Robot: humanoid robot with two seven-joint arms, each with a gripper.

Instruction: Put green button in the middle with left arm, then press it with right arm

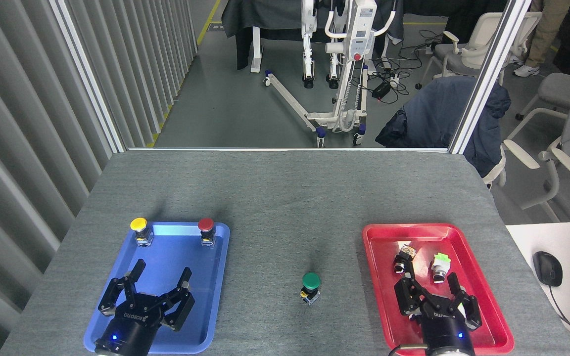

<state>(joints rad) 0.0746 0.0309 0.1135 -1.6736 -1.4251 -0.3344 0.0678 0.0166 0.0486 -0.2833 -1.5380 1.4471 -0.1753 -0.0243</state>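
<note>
Flanking green button (310,281): blue tray (218,277), red tray (373,282)

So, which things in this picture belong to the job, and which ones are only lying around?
Belonging to the job:
- green button, upright on the bare grey table
- left end effector, open over the blue tray
- right end effector, open over the red tray

Only lying around:
- yellow button
- red button
- light-green-topped switch
- computer mouse
</note>
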